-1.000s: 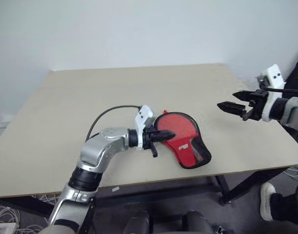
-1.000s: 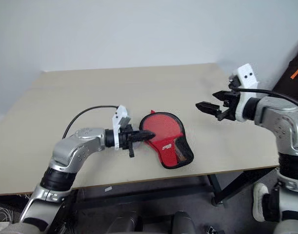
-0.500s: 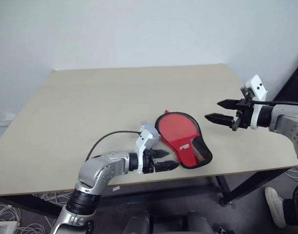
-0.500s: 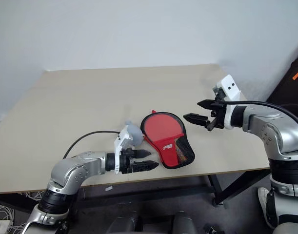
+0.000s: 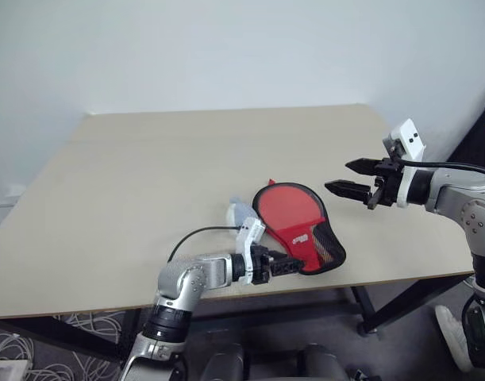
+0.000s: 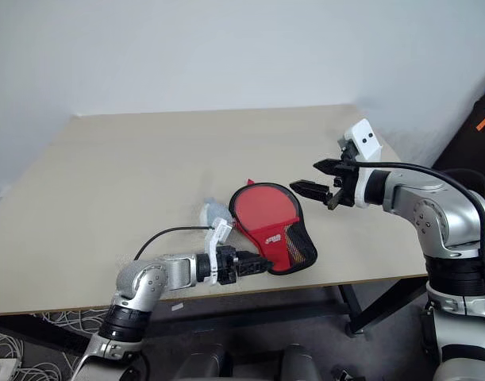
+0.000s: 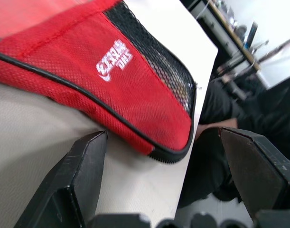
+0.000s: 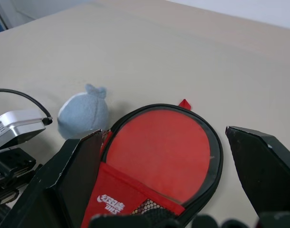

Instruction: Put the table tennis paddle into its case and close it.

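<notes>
Left hand (image 5: pixel 283 266), spread and empty, nearer: case (image 5: pixel 302 226) just ahead, long axis angling away toward the back left.

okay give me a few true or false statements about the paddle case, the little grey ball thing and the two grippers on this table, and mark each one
1. The case lies flat on the table with the red paddle inside it. True.
2. The left gripper is clamped on the case. False: its fingers are open, beside the case's narrow end near the table's front edge.
3. The right gripper hangs open above the table, clear of the case. True.
4. The grey-blue lump sits on top of the case. False: it rests on the table beside the case's round end.
5. The case's label patch is blue. False: it is red with white lettering.
</notes>
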Tool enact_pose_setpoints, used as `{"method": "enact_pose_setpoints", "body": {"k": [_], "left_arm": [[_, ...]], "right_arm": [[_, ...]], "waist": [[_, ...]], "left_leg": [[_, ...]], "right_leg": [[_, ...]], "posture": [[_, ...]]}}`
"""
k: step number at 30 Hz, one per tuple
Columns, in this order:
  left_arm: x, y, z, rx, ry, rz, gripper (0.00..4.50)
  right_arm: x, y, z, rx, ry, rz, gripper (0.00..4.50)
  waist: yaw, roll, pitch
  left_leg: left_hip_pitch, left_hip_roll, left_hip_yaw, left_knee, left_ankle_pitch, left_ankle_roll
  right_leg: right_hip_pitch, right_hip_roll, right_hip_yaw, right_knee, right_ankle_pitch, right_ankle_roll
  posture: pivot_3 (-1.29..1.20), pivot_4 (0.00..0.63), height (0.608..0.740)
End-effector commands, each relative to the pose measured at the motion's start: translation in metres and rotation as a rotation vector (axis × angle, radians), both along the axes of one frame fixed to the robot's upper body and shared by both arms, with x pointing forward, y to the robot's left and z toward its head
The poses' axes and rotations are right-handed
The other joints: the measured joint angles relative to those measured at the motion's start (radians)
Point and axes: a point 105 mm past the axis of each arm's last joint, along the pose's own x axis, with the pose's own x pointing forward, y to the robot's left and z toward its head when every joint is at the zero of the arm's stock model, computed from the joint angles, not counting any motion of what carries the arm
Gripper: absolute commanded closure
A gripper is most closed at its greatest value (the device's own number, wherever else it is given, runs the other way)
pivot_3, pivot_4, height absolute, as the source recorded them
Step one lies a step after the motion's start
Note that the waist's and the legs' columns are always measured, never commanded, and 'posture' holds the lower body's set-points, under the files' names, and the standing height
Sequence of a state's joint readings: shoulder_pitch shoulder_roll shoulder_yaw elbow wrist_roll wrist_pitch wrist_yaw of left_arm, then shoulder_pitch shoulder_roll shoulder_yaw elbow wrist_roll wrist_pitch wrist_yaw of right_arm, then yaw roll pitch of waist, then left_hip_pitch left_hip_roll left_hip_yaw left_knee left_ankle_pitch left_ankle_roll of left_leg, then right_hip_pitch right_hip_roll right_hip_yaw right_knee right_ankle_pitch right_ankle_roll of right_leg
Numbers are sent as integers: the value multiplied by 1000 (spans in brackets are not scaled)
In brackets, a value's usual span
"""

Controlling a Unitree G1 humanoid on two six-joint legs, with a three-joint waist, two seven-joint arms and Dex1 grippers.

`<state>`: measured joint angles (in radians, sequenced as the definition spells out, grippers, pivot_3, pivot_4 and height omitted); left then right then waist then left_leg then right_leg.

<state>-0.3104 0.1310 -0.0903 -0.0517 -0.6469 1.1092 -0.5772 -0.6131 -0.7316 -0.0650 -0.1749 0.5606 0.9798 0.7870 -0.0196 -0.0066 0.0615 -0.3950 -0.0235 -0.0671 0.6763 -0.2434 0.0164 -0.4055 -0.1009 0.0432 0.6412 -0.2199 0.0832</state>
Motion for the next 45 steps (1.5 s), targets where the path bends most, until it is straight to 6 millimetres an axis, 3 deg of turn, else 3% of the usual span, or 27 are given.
{"method": "enact_pose_setpoints", "body": {"k": [1, 11, 18, 21, 30, 39, 45], "left_arm": [[5, -3, 4, -31, 37, 5, 515], [7, -24, 2, -20, 115, -10, 515], [9, -23, -7, 54, 140, 2, 515], [10, -17, -15, 110, 167, 16, 1087], [7, -5, -15, 160, 204, 19, 4360], [1, 1, -3, 160, 168, 10, 4488], [-14, 28, 18, 169, 150, -18, 4488]], "right_arm": [[1, -1, 17, 8, -62, -4, 0], [4, 4, 17, 34, -64, -22, 0], [3, 5, 18, 40, -66, -19, 0], [3, 5, 20, 40, -68, -20, 0], [5, 7, 24, 42, -73, -14, 0], [4, 12, 23, 49, -70, -5, 0], [2, 14, 22, 51, -64, 0, 0]], "waist": [[0, 0, 0], [13, 0, 0], [22, 0, -1], [22, 0, -1], [19, 0, -1], [18, 0, -1], [15, 0, 0]], "left_leg": [[0, 0, 0, 0, 0, 0], [0, -1, -1, 1, 0, 0], [0, -2, -1, 1, 0, 0], [0, -2, -1, 1, 0, 0], [0, -1, -1, 0, 0, 0], [0, -1, 0, -1, 0, 0], [0, -1, 0, -1, 0, 0]], "right_leg": [[0, 0, 0, 0, 0, 0], [2, -1, 0, 0, 0, 0], [2, -1, 0, 0, 0, 0], [2, -1, 0, 0, 0, 0], [1, -1, 0, 0, 0, 0], [0, -1, 0, 0, 0, 0], [-1, 0, 0, 0, 0, 0]], "posture": [[0, 0, 698], [0, 0, 698], [0, 0, 698], [0, 0, 698], [0, 0, 698], [0, 0, 698], [0, 0, 698]]}}
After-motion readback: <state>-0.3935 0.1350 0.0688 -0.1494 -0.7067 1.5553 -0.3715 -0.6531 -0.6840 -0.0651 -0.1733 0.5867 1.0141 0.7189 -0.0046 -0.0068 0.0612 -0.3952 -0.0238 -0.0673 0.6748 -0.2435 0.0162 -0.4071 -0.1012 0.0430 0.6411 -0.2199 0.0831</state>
